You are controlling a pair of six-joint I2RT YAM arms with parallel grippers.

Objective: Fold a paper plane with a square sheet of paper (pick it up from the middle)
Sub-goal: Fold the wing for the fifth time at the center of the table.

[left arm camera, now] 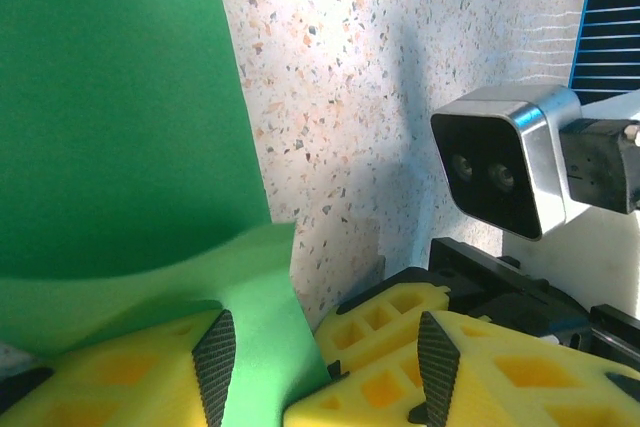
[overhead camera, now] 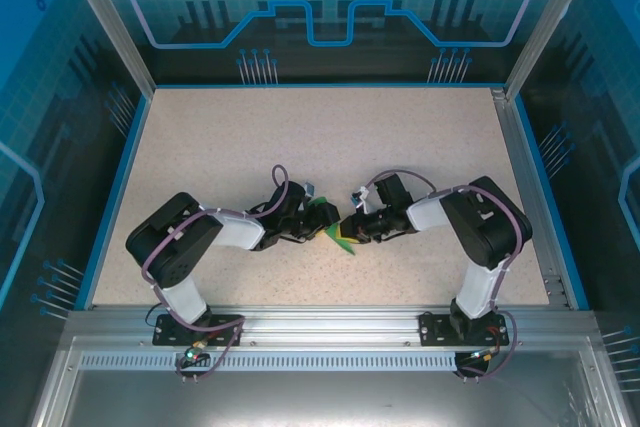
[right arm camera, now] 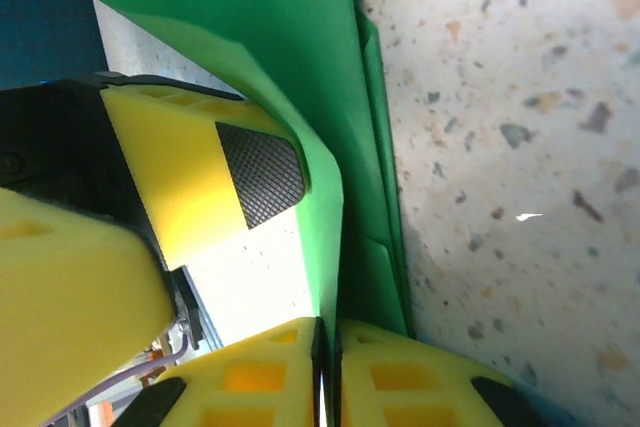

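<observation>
Overhead, both arms meet mid-table (overhead camera: 300, 137), with the left claw (overhead camera: 318, 229) and right claw (overhead camera: 348, 232) tip to tip and the green paper (overhead camera: 323, 213) between them. From the left wrist, the left claw (left arm camera: 326, 372) is part shut around the paper, jaws apart. The paper (left arm camera: 120, 117) spreads across the picture's left, a paler flap curling down into the gap against one pad (left arm camera: 215, 367). The right wrist's camera (left arm camera: 505, 172) faces in. From the right wrist, the right claw (right arm camera: 325, 372) is clenched on the paper's (right arm camera: 250, 7) folded edge, jaws nearly together, with a left-claw pad (right arm camera: 262, 175) against the curled sheet just beside it
</observation>
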